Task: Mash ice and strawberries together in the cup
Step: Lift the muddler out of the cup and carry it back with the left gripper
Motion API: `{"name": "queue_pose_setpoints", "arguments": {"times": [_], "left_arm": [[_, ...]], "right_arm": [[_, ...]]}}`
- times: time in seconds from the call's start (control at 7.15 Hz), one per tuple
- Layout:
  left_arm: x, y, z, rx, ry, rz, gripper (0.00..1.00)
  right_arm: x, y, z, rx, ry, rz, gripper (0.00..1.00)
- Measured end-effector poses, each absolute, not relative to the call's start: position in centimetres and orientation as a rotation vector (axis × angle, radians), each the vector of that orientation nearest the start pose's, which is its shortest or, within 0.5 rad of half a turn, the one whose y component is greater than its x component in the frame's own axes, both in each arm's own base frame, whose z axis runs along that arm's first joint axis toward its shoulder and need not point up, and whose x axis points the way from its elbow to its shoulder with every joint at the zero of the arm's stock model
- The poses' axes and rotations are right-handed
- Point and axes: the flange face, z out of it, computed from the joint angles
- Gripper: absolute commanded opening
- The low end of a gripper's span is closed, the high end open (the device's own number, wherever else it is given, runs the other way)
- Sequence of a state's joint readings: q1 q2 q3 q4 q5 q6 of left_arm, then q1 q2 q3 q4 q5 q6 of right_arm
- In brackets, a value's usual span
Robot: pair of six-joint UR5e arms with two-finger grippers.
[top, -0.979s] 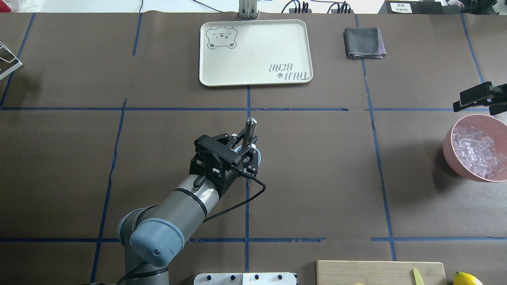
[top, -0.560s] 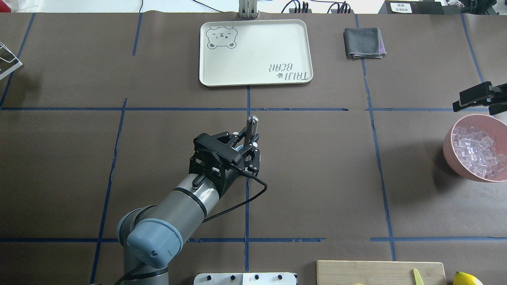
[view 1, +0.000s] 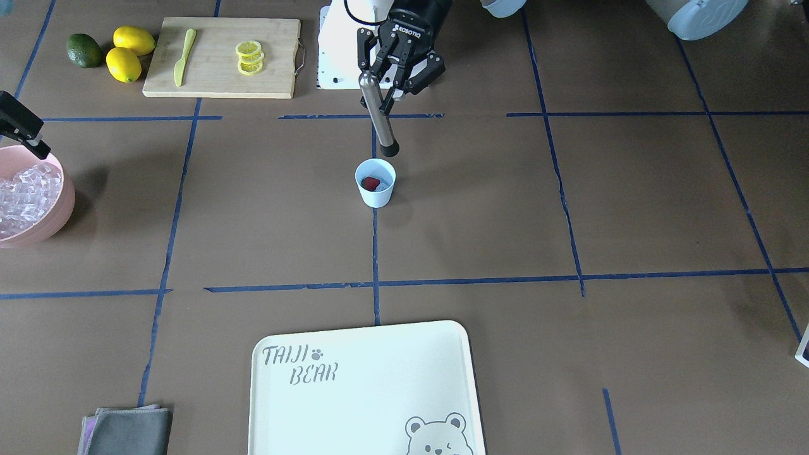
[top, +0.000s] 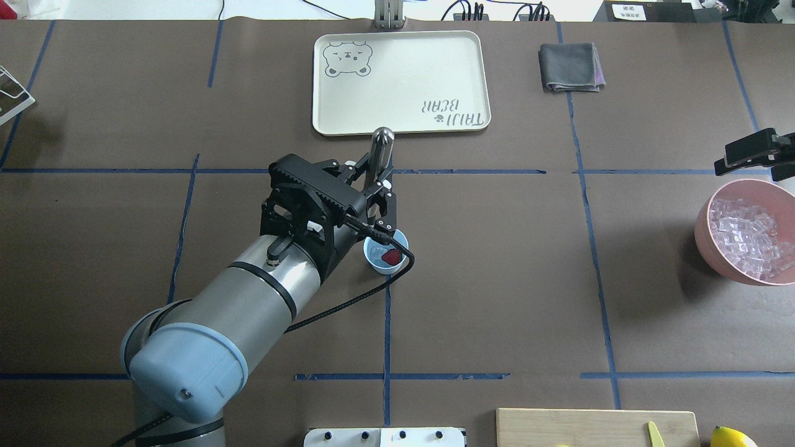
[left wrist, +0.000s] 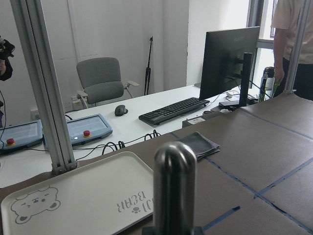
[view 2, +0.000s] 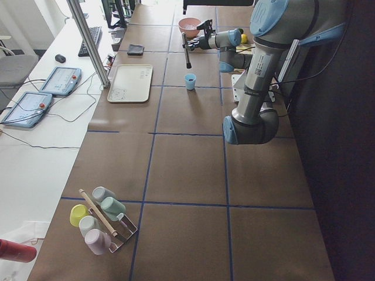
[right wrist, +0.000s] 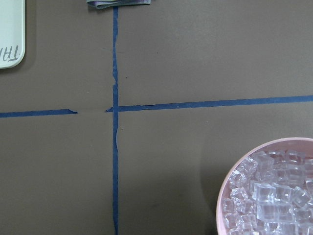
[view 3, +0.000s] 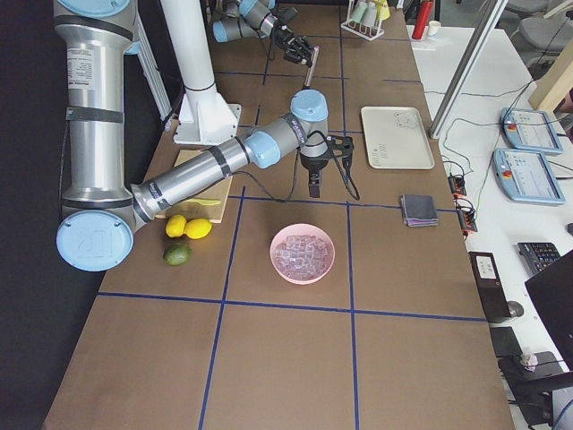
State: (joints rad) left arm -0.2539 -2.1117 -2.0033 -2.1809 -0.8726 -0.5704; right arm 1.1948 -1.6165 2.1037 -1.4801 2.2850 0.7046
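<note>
Above the small light-blue tapered cup (view 1: 377, 197), the left gripper (view 1: 381, 95), jaws pinching a steel cylindrical muddler (view 1: 383, 129), has lifted it clear; the small red strawberry (view 1: 370, 183) inside looks whole, so more mashing seems due

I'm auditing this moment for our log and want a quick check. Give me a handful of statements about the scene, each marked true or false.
1. The left gripper is shut on the metal muddler. True.
2. The muddler's tip is pressed down inside the cup. False: it hangs above the cup, clear of the rim.
3. A strawberry lies in the cup. True.
4. The pink bowl is empty. False: it holds ice cubes.
5. Lemon slices sit on the tray. False: they lie on the cutting board; the tray carries nothing.
</note>
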Motion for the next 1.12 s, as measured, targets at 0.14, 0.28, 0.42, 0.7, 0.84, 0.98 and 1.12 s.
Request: {"name": "queue_pose_setpoints", "arguments": {"times": [0.14, 0.28, 0.42, 0.7, 0.84, 0.98, 1.12], "left_arm": [[44.2, -33.5, 11.2, 1.284, 0.812, 0.058, 0.0], [43.4, -35.4, 13.0, 1.248, 0.745, 0.087, 0.0], [41.9, -37.9, 15.7, 1.191, 0.708, 0.12, 0.0], [35.4, -43.8, 24.0, 0.998, 0.674, 0.187, 0.0], [31.2, -45.6, 29.0, 0.871, 0.672, 0.203, 0.0], [27.3, -46.1, 34.2, 0.721, 0.674, 0.21, 0.0], [23.6, -46.2, 38.5, 0.54, 0.679, 0.197, 0.01]], "right_arm": [[-9.1, -44.5, 42.1, 0.131, -0.865, 0.083, 1.0], [-7.8, -44.5, 43.3, 0.143, -0.849, 0.061, 1.0], [-6.7, -44.3, 44.3, 0.148, -0.837, 0.046, 1.0], [-4.9, -43.8, 45.7, 0.155, -0.822, 0.037, 1.0], [-4.0, -43.4, 46.6, 0.158, -0.812, 0.027, 1.0], [-3.4, -43.2, 47.4, 0.154, -0.804, 0.022, 1.0], [-2.9, -43.0, 48.2, 0.148, -0.799, 0.019, 1.0]]}}
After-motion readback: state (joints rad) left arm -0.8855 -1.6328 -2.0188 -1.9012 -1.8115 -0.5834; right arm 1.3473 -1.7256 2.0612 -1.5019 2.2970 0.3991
